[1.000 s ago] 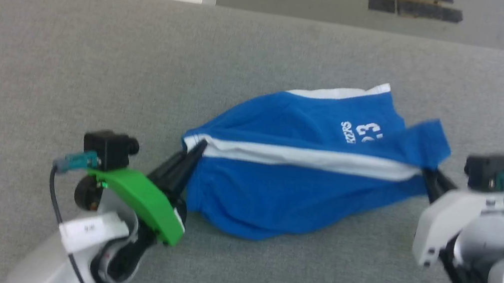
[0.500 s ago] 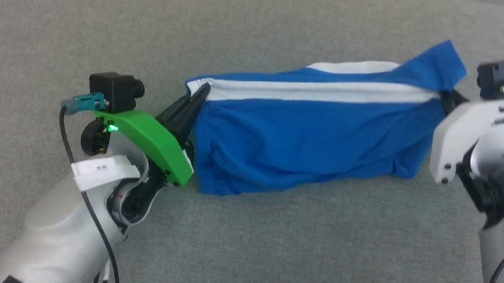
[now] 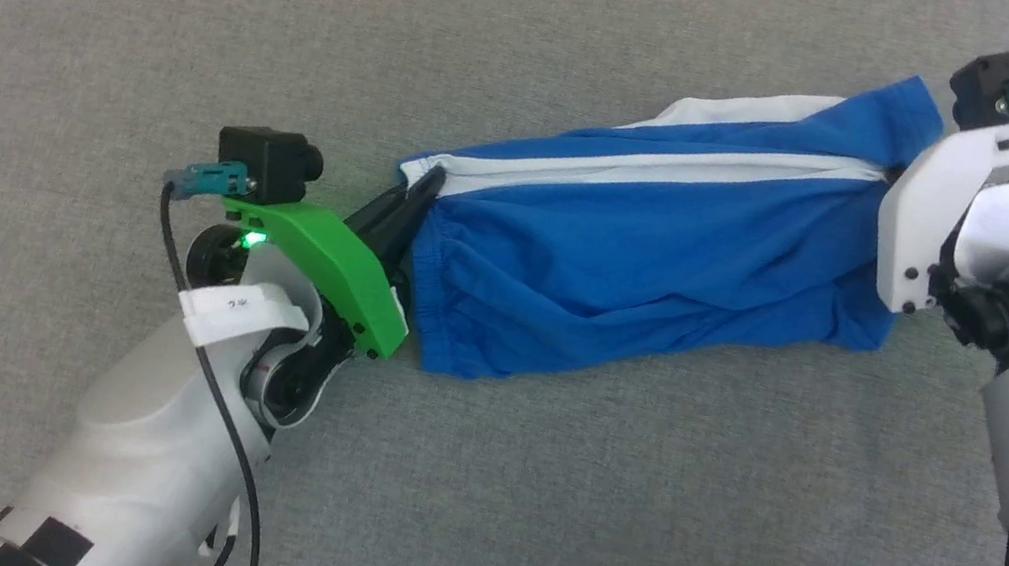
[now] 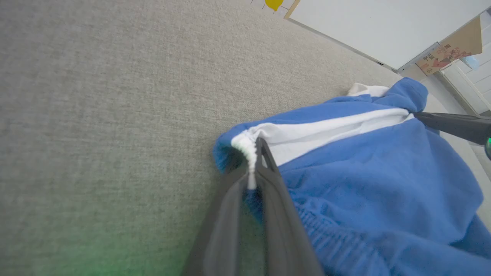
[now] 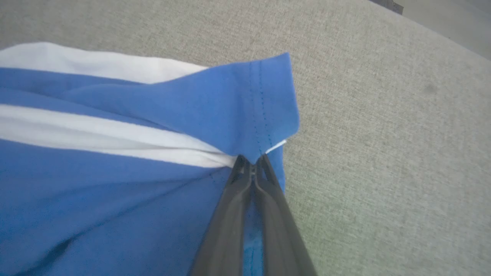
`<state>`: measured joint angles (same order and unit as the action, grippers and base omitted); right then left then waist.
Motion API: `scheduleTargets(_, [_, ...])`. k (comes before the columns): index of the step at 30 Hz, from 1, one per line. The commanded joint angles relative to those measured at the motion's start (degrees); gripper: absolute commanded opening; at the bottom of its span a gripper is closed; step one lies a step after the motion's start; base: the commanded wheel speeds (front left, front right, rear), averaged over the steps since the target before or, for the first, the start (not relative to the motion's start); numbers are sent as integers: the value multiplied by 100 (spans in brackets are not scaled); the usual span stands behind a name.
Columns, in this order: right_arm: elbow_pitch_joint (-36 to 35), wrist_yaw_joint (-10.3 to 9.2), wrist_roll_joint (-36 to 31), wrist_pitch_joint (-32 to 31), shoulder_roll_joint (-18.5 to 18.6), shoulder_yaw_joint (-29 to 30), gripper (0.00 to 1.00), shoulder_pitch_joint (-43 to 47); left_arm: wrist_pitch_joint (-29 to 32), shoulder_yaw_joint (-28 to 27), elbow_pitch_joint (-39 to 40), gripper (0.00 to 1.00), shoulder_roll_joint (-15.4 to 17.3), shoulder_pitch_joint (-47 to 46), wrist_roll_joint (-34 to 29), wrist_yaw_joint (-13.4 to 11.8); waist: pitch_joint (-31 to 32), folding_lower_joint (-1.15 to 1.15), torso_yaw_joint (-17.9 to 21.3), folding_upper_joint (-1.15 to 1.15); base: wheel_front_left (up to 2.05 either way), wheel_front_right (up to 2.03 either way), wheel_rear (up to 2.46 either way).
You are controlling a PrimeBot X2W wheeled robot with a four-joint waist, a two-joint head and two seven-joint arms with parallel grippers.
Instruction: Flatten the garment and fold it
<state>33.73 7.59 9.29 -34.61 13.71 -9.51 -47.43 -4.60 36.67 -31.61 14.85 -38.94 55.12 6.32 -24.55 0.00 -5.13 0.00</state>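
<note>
Both hands moved down over the last second. The garment (image 3: 652,246) was already held stretched between the hands with its printed number in view, and the print is now out of sight. The head camera also tipped down, so part of the shift is the view, not the things.

The left hand (image 3: 423,189) is pinched tight on the gathered waistband (image 4: 249,149) at one end of the white stripe (image 3: 644,169). The right hand (image 5: 251,163) is clamped on the leg hem corner (image 5: 268,103) at the stripe's other end. Holding the two ends of the side seam pulls that edge straight, likely so the loose cloth below can hang out its creases before being laid flat.

The garment spans the gap between the hands over the grey table (image 3: 103,7), centre to right. Its lower edge looks to rest on the table; I can't tell for sure. The lower part is rumpled. Flattening is under way and folding has not started.
</note>
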Motion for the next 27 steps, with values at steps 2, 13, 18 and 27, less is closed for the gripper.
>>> scheduleTargets(2, [163, -10, 126, -166, 86, -79, 0, -183, 149, 108, -99, 0, -42, -9, 64, 42, -51, 0, -69, 0, 0, 0, 0])
scheduleTargets(13, [523, -10, 675, -779, 213, -170, 88, -395, 238, 217, 9, 100, -42, 44, 135, 39, -44, 0, -148, 0, 0, 0, 0])
scheduleTargets(18, [357, -10, 726, -421, 201, -132, 100, -174, -176, 171, 183, 100, 6, 190, -35, -141, 196, 0, -142, 0, 0, 0, 0])
scheduleTargets(27, [-371, -10, 733, 884, 145, 177, 100, 817, -814, 67, 800, 100, 234, 860, -340, -583, 872, 0, -105, 0, 0, 0, 0])
